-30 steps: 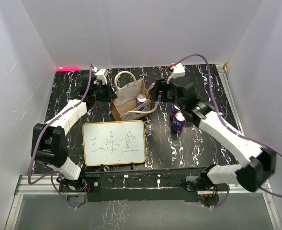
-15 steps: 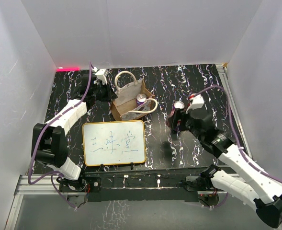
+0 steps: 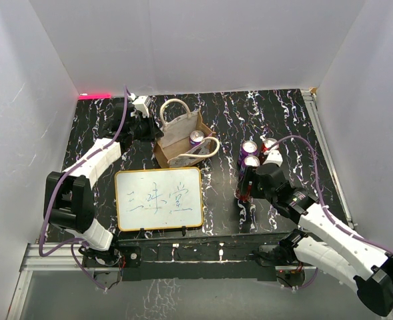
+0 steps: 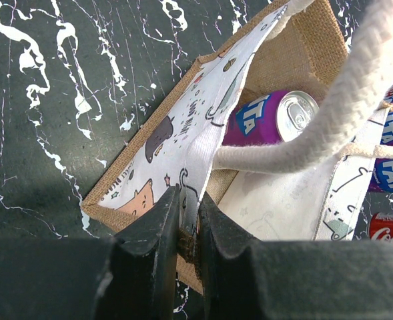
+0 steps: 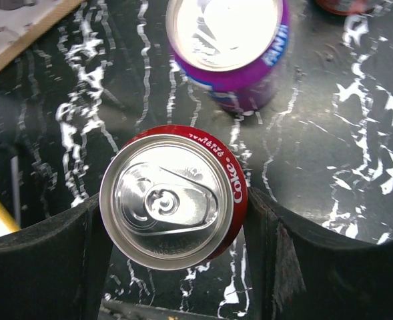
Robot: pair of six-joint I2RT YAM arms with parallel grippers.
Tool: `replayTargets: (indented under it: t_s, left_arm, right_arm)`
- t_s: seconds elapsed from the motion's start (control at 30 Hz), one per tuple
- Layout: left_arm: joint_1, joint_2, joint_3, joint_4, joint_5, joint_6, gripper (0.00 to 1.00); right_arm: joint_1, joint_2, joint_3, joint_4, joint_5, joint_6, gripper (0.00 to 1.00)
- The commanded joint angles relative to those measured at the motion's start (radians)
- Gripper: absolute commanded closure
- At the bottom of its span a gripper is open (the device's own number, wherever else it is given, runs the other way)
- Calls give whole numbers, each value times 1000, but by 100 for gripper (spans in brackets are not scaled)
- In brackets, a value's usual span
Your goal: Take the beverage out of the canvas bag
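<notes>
The beige canvas bag (image 3: 181,137) stands at the back middle of the table, mouth up, with a purple Fanta can (image 3: 196,138) inside. The bag (image 4: 183,143) and that can (image 4: 271,120) also show in the left wrist view. My left gripper (image 3: 153,132) is shut on the bag's left wall (image 4: 188,223). My right gripper (image 3: 243,189) is shut on a red Coke can (image 5: 173,203), upright, low over the table in front of the other cans, well right of the bag. The can's red side (image 3: 239,194) shows in the top view.
Two purple Fanta cans (image 3: 249,148) (image 3: 251,162) and another red can (image 3: 269,143) stand right of the bag. One Fanta can (image 5: 226,40) is just beyond my held can. The orange-framed whiteboard (image 3: 159,199) lies at the front left.
My right arm has pulled away from the bag's mouth, moving right and toward the front of the table with the Coke can. The left gripper and the bag have not moved.
</notes>
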Motion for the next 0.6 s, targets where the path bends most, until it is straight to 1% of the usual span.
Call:
replayTargets:
  t_s: [0.0,0.07,0.13,0.3,0.57]
  left_arm:
    - [-7,-46,39,1,30,-10,100]
    - [-7,-44,39,1,30,-8,100]
    - [-7,-45,40,-1,26,-7,100]
    - [-6,-43,42,0,27,-7,100]
    - [-7,-41,43,-1,27,-7,100]
  right_arm:
    - [-1,5,-10,114,214,93,93]
    - [-1,5,-20,96,293,144,93]
    - [-1,-5,-34,113,320,138,93]
    - [0,-33,-79,235,295,74,93]
    - [0,2,-119,279,276,113,93]
